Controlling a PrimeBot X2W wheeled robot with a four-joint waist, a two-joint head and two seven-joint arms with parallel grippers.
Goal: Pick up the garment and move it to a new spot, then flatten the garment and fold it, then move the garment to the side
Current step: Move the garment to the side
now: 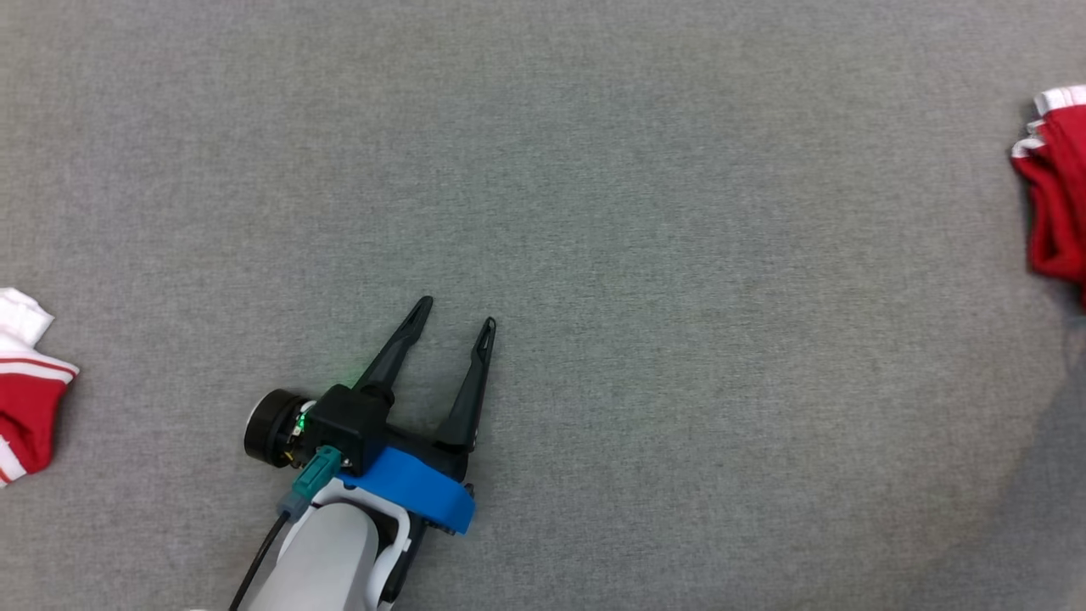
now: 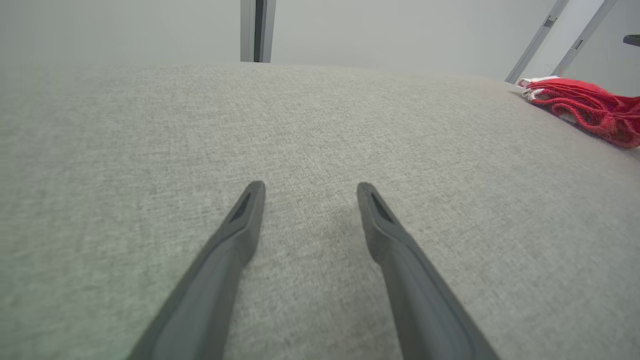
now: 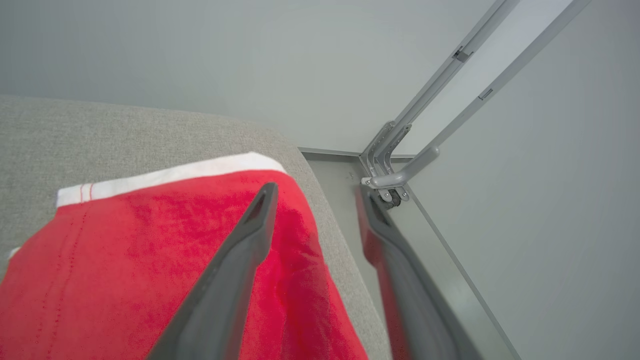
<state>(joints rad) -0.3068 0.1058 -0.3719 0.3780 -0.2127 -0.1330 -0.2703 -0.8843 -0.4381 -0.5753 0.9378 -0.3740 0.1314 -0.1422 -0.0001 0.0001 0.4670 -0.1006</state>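
Observation:
A red garment (image 1: pixel 1060 204) with white trim lies bunched in folds at the table's far right edge; in the left wrist view the garment (image 2: pixel 585 102) sits far off to the right. In the right wrist view my right gripper (image 3: pixel 316 190) hovers open over the red garment (image 3: pixel 125 250), by the table's edge, its left finger above the cloth, nothing pinched between the fingers. My left gripper (image 1: pixel 455 314) stands open low over the bare grey table (image 1: pixel 645 212), left of centre, holding nothing; the left wrist view shows the same gripper (image 2: pixel 310 186) with empty cloth surface ahead.
A second red and white garment (image 1: pixel 25 407) lies at the table's left edge. Beyond the right edge of the table are a grey floor and a metal frame (image 3: pixel 400 170). A pale wall stands behind the table.

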